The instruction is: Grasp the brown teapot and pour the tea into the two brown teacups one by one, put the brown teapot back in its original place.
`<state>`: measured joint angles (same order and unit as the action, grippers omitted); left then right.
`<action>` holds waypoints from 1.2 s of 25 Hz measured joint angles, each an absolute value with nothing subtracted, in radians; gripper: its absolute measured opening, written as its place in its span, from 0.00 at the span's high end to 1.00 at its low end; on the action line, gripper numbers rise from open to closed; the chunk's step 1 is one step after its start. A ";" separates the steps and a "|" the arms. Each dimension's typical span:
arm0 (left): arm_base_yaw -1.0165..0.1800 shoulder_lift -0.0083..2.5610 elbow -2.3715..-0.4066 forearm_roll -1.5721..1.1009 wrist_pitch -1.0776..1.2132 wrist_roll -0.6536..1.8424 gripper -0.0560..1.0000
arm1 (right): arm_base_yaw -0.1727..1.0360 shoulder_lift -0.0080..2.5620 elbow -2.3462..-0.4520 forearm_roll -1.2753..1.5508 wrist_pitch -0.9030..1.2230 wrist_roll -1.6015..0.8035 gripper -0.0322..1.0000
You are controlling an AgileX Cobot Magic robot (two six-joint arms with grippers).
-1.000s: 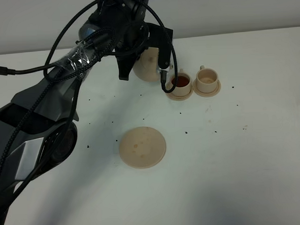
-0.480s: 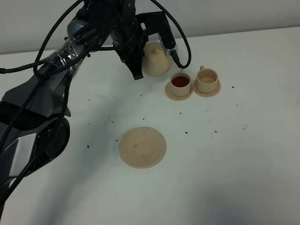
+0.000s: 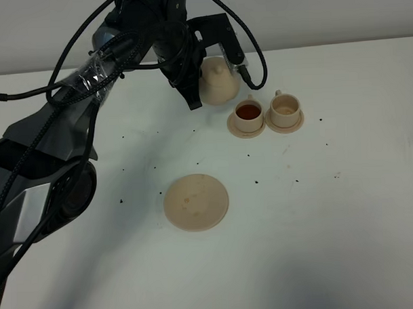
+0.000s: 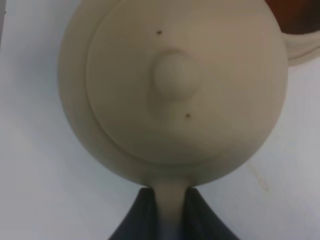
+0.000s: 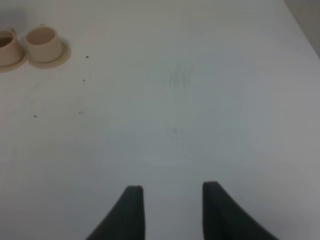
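Note:
The brown teapot (image 3: pixel 219 83) is upright, just behind and left of the two brown teacups. My left gripper (image 3: pixel 195 89) is shut on its loop handle. In the left wrist view the teapot (image 4: pixel 172 85) fills the frame, with the gripper (image 4: pixel 170 220) clamped on the handle. The left teacup (image 3: pixel 248 114) holds dark red-brown tea. The right teacup (image 3: pixel 285 108) looks pale inside. Each cup stands on a small saucer. The flat round saucer, the original place (image 3: pixel 196 201), lies bare nearer the front. My right gripper (image 5: pixel 172 210) is open and empty over bare table.
The white table (image 3: pixel 344 211) has small dark specks around the cups and saucer. The left arm's cables (image 3: pixel 88 70) loop over the table's back left. In the right wrist view the right teacup (image 5: pixel 43 38) and the left teacup (image 5: pixel 5 45) sit far off.
The teapot has tipped back from its pouring tilt over the left cup to upright and has drawn back from it. The right arm has not moved.

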<state>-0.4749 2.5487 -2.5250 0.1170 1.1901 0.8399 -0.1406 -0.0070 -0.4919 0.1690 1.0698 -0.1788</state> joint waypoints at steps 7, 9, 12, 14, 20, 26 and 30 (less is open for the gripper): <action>-0.527 2.549 -2.525 0.124 1.113 0.878 0.81 | -0.141 -0.007 -0.492 0.169 1.070 -0.179 0.67; -0.538 2.549 -2.525 0.125 1.074 0.880 0.81 | -0.141 -0.007 -0.492 0.169 1.070 -0.179 0.67; -0.548 2.549 -2.525 0.127 1.018 0.887 0.81 | -0.141 -0.007 -0.492 0.169 1.070 -0.179 0.67; -0.552 2.549 -2.525 0.134 0.988 0.901 0.81 | -0.141 -0.007 -0.492 0.169 1.070 -0.179 0.67; -0.567 2.549 -2.525 0.140 0.932 0.972 0.81 | -0.141 -0.007 -0.492 0.169 1.070 -0.179 0.67; -0.568 2.577 -2.525 0.155 0.902 1.029 0.81 | -0.141 -0.007 -0.492 0.169 1.070 -0.179 0.67; -0.568 2.594 -2.525 0.156 0.837 1.077 0.81 | -0.141 -0.007 -0.492 0.172 1.070 -0.179 0.67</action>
<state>-0.5678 2.5939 -2.5250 0.1562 0.8368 1.0771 -0.1408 -0.0070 -0.4919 0.1725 1.0698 -0.1788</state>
